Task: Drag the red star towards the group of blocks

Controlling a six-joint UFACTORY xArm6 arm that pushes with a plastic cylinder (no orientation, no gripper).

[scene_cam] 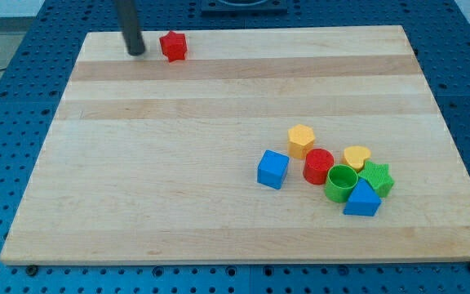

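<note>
Tip [136, 53] at upper left of frame, contacting nothing | red star [173, 46] just right of tip, apart | block group [333, 171] lower right on desk [178, 180]

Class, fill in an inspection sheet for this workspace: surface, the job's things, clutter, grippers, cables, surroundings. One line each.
Surface: wooden board, flat and bare apart from the blocks.
Job's things: red star near the view's top left; the group at the view's lower right holds a blue cube, yellow hexagon, red cylinder, yellow heart, green cylinder, green star and blue triangle.
Clutter: nothing seen.
Grippers: none fitted; my tip stands just to the view's left of the red star, with a small gap.
Cables: a thin dark one at the view's left edge, off the board.
Surroundings: blue perforated table around the board.
</note>
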